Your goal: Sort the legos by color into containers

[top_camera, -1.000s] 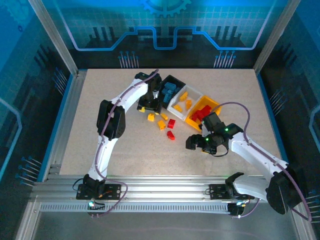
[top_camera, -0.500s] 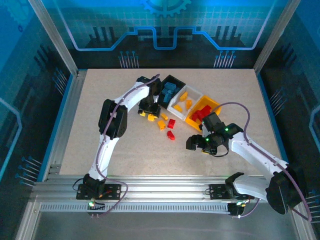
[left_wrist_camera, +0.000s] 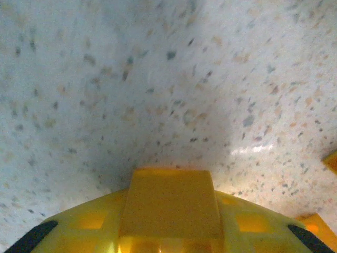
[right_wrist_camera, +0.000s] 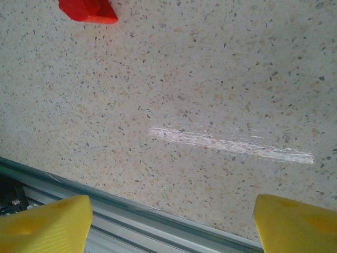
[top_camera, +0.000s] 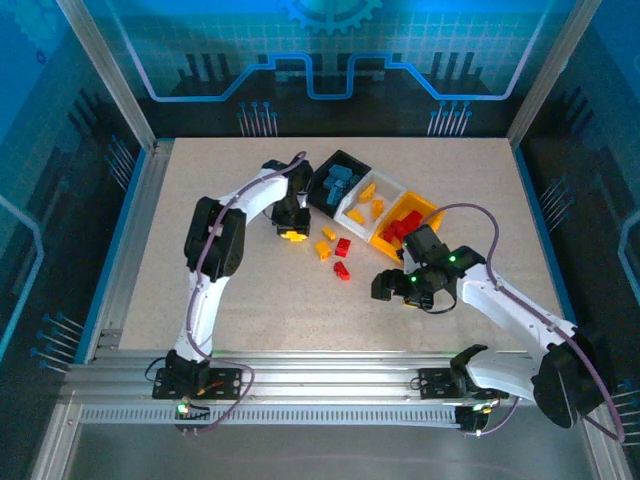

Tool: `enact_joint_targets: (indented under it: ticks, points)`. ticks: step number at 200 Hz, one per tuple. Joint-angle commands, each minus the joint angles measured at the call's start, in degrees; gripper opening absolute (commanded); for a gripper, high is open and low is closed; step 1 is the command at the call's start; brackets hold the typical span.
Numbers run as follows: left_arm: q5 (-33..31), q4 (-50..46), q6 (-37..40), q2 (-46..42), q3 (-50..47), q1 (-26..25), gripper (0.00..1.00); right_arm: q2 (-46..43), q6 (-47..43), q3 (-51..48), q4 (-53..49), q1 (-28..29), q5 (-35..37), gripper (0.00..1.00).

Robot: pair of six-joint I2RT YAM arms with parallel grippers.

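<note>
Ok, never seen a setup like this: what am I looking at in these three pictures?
Two robot arms are bolted at the table's near edge, each ending in a two-finger claw. The overhead picture shows both; the other two come from wrist cameras, looking past yellow fingers. On the table sit three joined bins: a black bin with blue bricks, a white bin with yellow ones, a yellow-orange bin with red ones. Beside them lie loose bricks. The left claw appears closed on a yellow brick; the right claw is open, above bare table near a red brick.
</note>
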Motion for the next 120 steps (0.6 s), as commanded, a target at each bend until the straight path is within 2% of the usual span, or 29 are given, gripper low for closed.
enact_joint_targets:
  ticks: [1, 26, 48, 66, 94, 120]
  points:
    - [10.2, 3.9, -11.6, -5.2, -5.7, 2.6, 0.33, -0.5, 0.6, 2.0, -2.2, 0.4, 1.6, 0.82]
    - [20.0, 15.1, -26.0, -11.1, -11.4, 3.7, 0.33, -1.9, 0.7, 1.1, -2.6, -0.9, 1.7, 0.82]
    - [25.1, 27.6, -40.5, -14.3, -14.7, 3.4, 0.33, -2.9, 0.3, 0.7, -3.3, -2.3, 1.6, 0.82]
    - [26.0, 36.5, -50.5, -15.4, -15.5, 2.3, 0.33, -3.7, 0.7, 0.4, -3.3, -3.0, 1.4, 0.82]
    - [26.0, 45.5, -61.5, -12.8, -11.6, -0.9, 0.33, -5.6, 1.8, 0.0, -3.5, -3.2, 1.9, 0.82]
    - [25.1, 46.1, -66.2, -7.0, -3.8, -3.9, 0.33, -7.7, 2.9, -0.9, -3.8, -3.3, 2.4, 0.82]
